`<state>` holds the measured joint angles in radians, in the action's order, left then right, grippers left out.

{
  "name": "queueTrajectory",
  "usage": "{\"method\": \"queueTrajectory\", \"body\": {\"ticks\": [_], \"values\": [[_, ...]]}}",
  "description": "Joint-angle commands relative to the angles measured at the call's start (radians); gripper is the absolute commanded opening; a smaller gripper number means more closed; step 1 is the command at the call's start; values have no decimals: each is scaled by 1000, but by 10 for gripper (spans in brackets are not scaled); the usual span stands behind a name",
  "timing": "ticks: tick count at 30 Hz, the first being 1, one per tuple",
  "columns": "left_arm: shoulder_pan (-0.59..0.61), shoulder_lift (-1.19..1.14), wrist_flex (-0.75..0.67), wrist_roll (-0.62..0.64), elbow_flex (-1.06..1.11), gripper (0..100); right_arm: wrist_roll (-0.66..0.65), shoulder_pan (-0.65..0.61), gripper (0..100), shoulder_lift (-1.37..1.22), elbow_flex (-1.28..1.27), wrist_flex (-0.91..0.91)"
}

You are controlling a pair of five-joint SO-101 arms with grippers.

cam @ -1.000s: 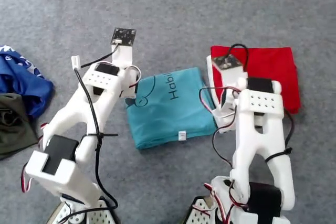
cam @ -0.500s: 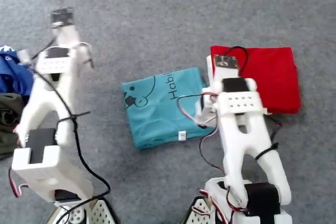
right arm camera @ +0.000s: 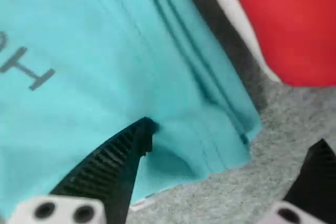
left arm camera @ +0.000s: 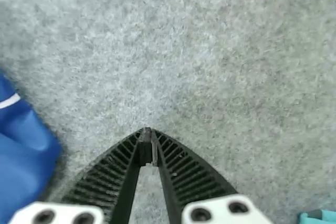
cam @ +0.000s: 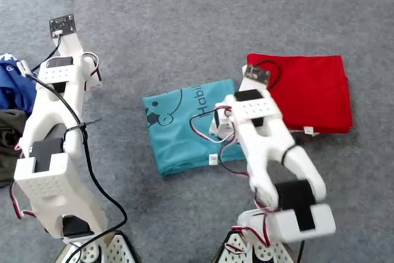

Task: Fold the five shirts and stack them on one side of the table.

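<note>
Dark lettering [cam: 205, 104] sits by the far right corner of the folded teal cotton shirt [cam: 178, 140] — cut off, I can't read it whole. The small white tag [cam: 213, 159] on its near edge — too small.

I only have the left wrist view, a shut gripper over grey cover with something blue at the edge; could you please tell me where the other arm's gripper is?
Observer: The right gripper is open at a corner of the teal shirt, on the side facing the red shirt.
Operator: Thank you; are those two shirts folded?
Observer: Both lie folded flat, side by side, not stacked.
Operator: And the blue thing near my gripper?
Observer: A crumpled blue shirt at the edge of the table, with a dark green shirt beside it.
</note>
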<state>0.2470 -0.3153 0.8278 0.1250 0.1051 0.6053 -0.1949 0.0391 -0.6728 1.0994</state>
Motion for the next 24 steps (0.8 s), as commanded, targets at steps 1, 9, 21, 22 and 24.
{"method": "queueTrajectory", "body": {"ticks": [1,9,21,22,24], "values": [[-5,11,-6,2,-50,30,12,-21,438,-82,70,-8],[-5,11,-6,2,-48,30,3,-18,306,-203,131,-2],[-5,11,-6,2,-50,32,-160,-15,42,-202,165,57],[-5,11,-6,2,-50,32,-160,-15,42,-202,185,78],[-5,11,-6,2,-50,32,-170,-15,32,-202,239,124]]}}
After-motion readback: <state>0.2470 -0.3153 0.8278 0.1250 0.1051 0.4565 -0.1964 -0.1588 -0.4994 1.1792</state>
